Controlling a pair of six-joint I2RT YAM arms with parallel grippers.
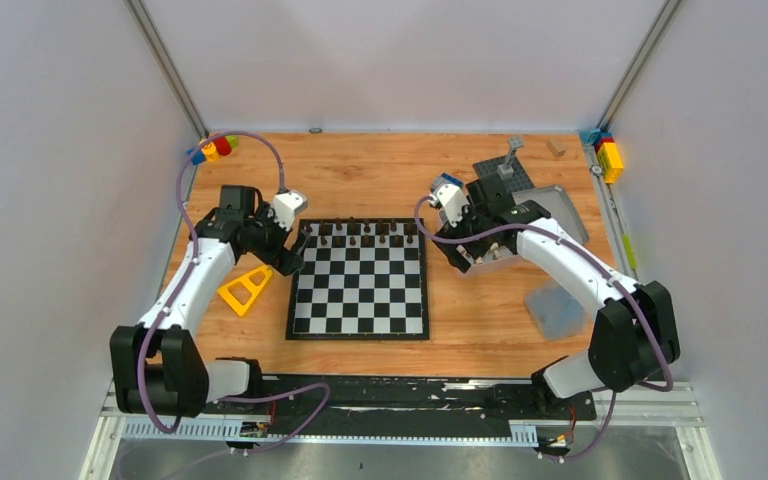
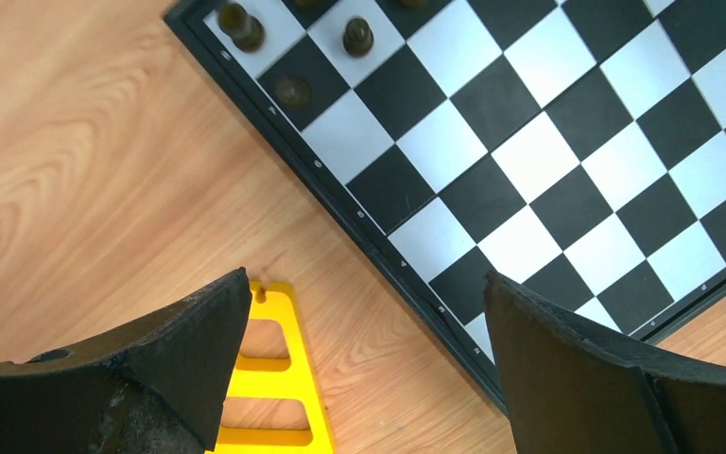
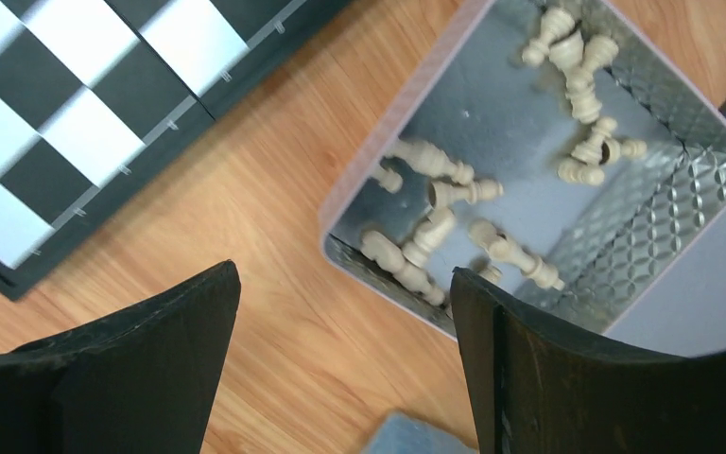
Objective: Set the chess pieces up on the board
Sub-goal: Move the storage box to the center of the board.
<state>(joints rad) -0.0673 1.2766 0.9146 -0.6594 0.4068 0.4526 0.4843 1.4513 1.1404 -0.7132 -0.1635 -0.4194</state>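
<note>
One chessboard (image 1: 360, 290) is seen lying flat in the middle of the wooden table (image 1: 390, 170). Dark chess pieces (image 1: 365, 232) are stood along its far side only. They are too small in the top view to be counted exactly. In the left wrist view three of them (image 2: 357, 36) are seen whole, each on its own square near the board's (image 2: 529, 161) corner, with more cut off at the picture's edge.

The left gripper (image 1: 295, 250) is held at the board's far-left corner. Its jaws are spread wide (image 2: 367, 284) and nothing is held between them. One yellow triangular frame (image 2: 269, 378) is seen on the table just beside the board's left edge.

The right gripper (image 1: 457, 255) is held to the right of the board (image 3: 66, 132), near one silver metal tin (image 3: 671, 203). Its jaws are likewise spread wide (image 3: 345, 274) and nothing is held. The cream chess pieces (image 3: 430, 161) are lying tumbled in the tin. Roughly a dozen can be made out, though several overlap and an exact count cannot be given. No cream piece is seen on the board.
</note>
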